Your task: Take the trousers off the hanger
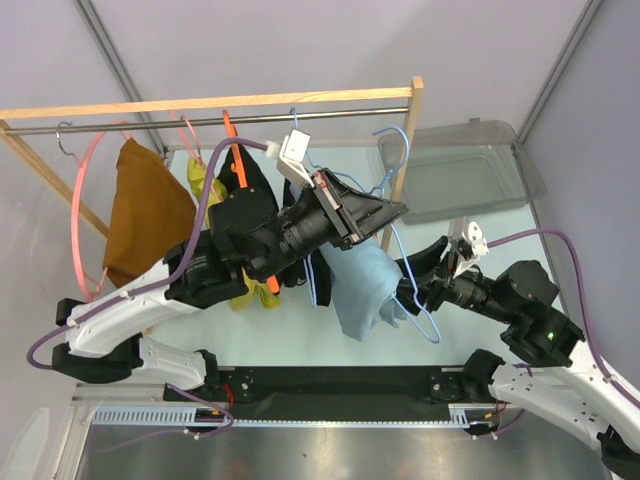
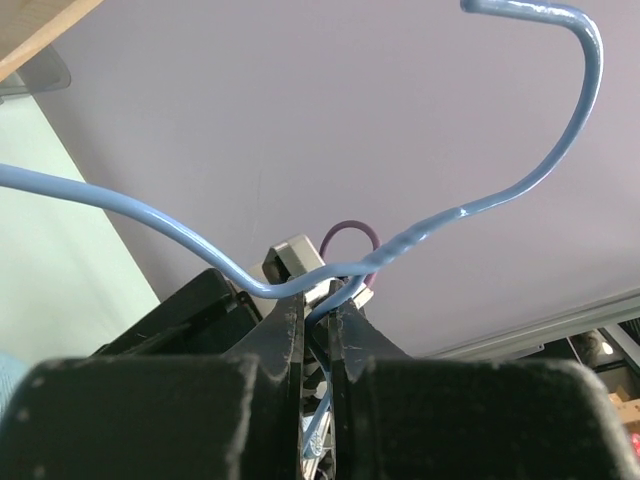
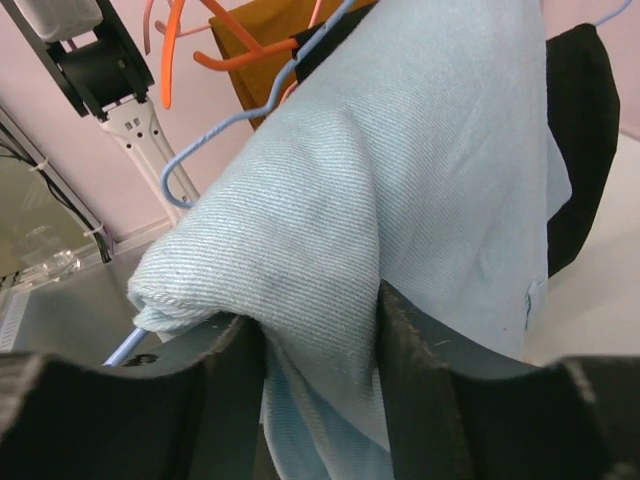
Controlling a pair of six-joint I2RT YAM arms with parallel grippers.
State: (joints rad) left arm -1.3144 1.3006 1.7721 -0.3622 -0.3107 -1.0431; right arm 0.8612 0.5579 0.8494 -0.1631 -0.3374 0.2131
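Trousers [image 3: 400,180] are hanging over the blue hanger [image 2: 150,205], whose neck our left pincer [image 2: 322,300] is clenching, while our right pincer [image 3: 320,330] is closing on a fold, so we are favouring a slow, even pull along the bar, hanger steeply tilted.

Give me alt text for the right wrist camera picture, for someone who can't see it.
A thick fold of light blue trousers fills the frame, between the closing black jaws of the right gripper. Behind it are the blue wire hanger carrying them, an orange hanger, a brown garment and a black garment.
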